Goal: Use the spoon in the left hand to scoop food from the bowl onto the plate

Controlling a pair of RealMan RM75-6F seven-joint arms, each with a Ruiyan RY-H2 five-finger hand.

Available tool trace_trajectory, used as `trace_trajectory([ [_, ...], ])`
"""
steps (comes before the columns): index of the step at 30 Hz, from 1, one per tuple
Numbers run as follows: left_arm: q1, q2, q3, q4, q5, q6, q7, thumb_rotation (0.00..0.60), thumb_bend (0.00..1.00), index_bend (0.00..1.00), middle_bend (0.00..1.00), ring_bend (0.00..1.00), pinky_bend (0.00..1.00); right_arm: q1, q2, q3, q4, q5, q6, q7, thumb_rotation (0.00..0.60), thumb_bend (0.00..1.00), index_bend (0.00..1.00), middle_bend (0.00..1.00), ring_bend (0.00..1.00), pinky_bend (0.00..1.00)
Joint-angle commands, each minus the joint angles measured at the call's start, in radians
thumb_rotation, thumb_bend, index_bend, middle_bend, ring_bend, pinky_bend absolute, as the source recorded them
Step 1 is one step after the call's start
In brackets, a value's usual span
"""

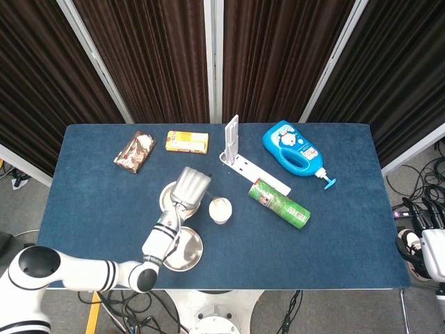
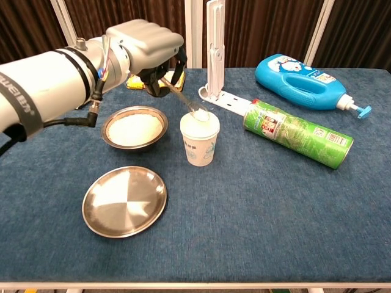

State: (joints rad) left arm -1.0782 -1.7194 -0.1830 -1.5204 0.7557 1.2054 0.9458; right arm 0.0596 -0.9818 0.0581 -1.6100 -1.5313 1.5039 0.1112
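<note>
My left hand (image 2: 149,54) grips a metal spoon (image 2: 182,99) by its handle. The spoon slants down to the right, and its tip, carrying white food, hangs right over the rim of a white paper cup (image 2: 200,143). Left of the cup is the steel bowl (image 2: 134,129) of pale grains. The empty steel plate (image 2: 124,200) lies nearer the front edge. From the head view, the left hand (image 1: 191,186) covers part of the bowl (image 1: 167,197), with the plate (image 1: 185,250) below it. My right hand (image 1: 424,240) hangs off the table's right side, holding nothing.
A green can (image 2: 297,133) lies on its side right of the cup, with a blue pump bottle (image 2: 305,82) behind it. A white stand on a flat, slotted base rises at the back centre. A yellow box (image 1: 187,142) and a snack packet (image 1: 135,150) lie at the back left.
</note>
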Motion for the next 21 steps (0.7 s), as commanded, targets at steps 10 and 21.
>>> trace_trajectory([
  [10,0.021,-0.047,0.154,0.07,0.262,0.136,0.199,0.6,0.45,0.64,0.92,0.89,1.0,-0.006,0.003,-0.001,-0.006,-0.005,0.012,0.001,0.6,0.28,0.04,0.18,0.0,0.0],
  [21,0.061,-0.073,0.218,0.146,0.479,0.178,0.291,0.6,0.48,0.65,0.92,0.89,1.0,-0.011,0.005,-0.003,-0.016,-0.014,0.02,-0.006,0.6,0.28,0.04,0.18,0.0,0.0],
])
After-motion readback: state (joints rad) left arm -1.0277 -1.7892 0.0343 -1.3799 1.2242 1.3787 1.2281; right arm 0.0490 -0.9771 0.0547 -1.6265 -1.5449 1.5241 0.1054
